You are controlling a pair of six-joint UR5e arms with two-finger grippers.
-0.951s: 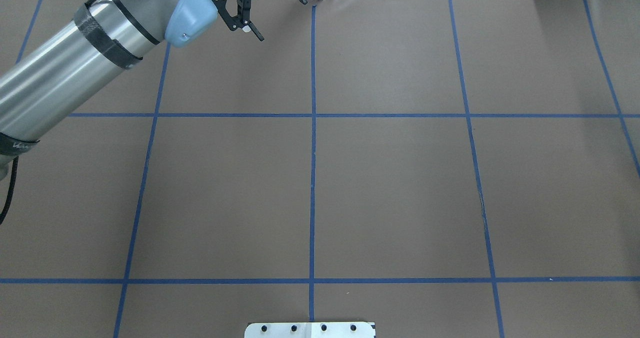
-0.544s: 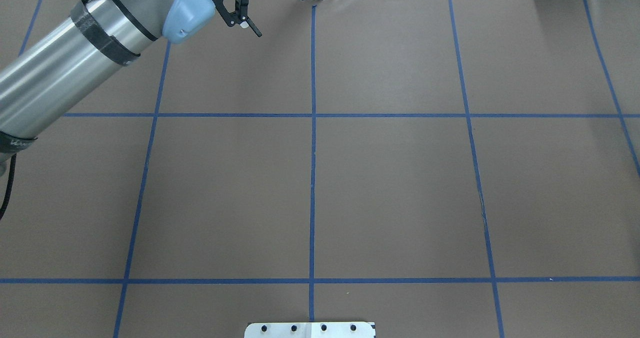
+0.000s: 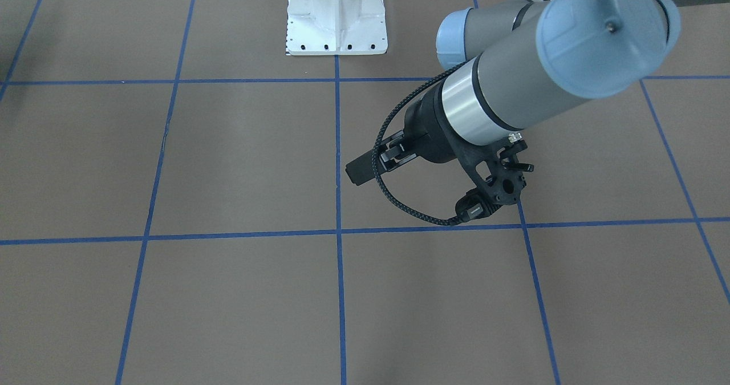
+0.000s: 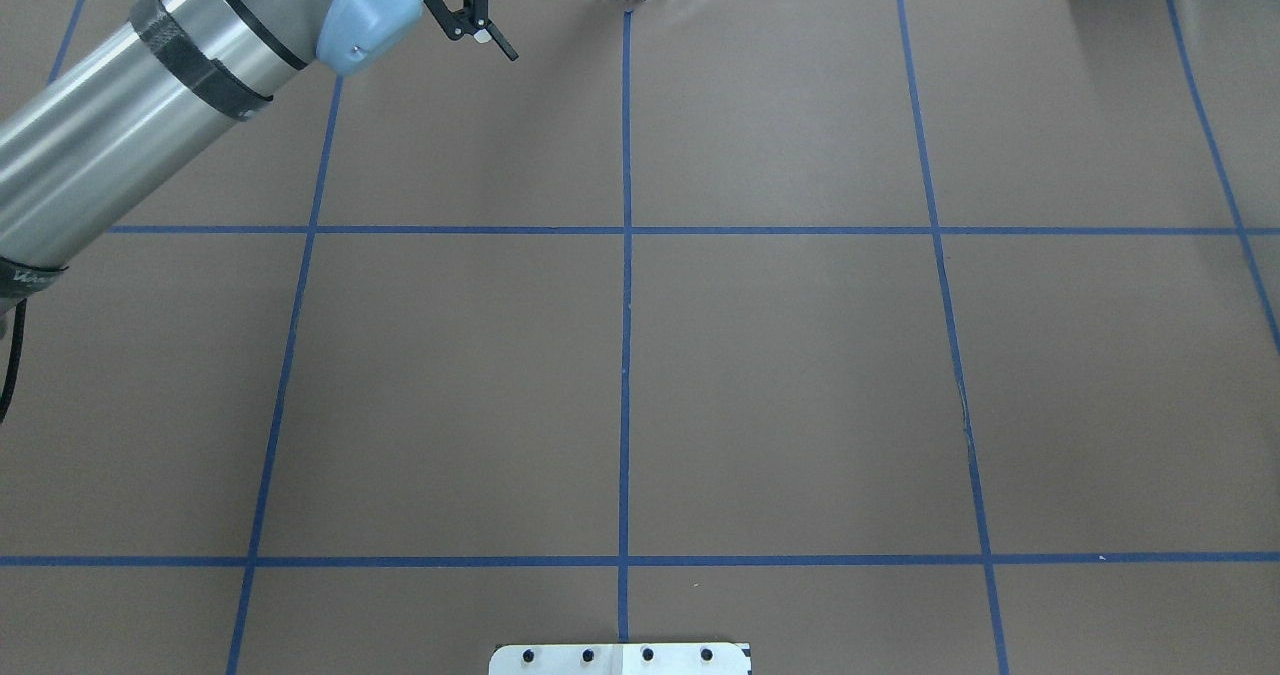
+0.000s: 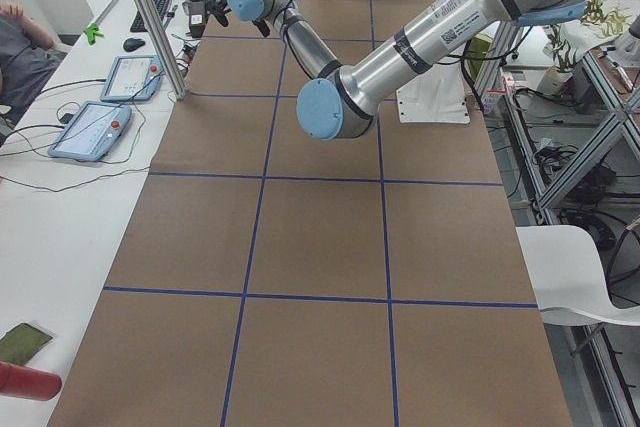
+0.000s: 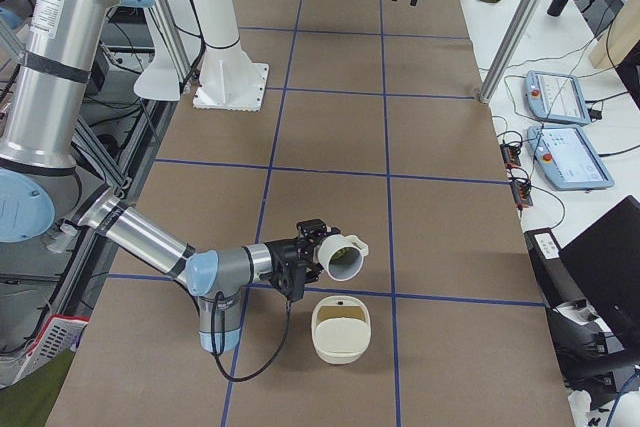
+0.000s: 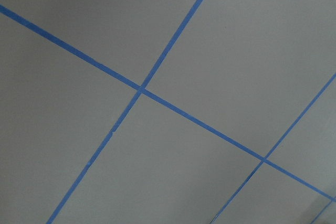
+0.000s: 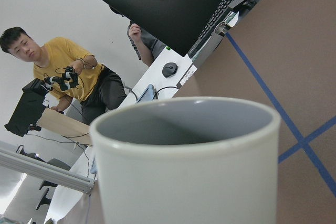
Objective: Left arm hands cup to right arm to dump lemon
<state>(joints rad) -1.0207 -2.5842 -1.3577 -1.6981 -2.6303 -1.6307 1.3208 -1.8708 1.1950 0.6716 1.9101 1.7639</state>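
The white cup [image 6: 340, 256] hangs tipped on its side at the tip of my right arm [image 6: 150, 242], just above a cream bowl [image 6: 341, 329]. A dull greenish patch in its mouth may be the lemon; it is too small to be sure. In the right wrist view the cup [image 8: 184, 161] fills the lower middle of the frame and no fingers show, so I cannot tell if the right gripper [image 6: 305, 257] is open or shut. My left gripper [image 4: 545, 5] hovers open and empty over the table's far edge, one finger pad [image 3: 359, 172] showing.
The white base plate [image 3: 336, 20] stands at the robot's side of the brown, blue-taped table [image 4: 780, 375]. A metal post [image 6: 520, 32] and two tablets [image 6: 565, 127] line the operators' side. A seated person [image 8: 68, 72] and a monitor [image 8: 173, 3] lie beyond the cup.
My left arm has barely moved, its open gripper still at the overhead view's top. Nothing else on the table moved.
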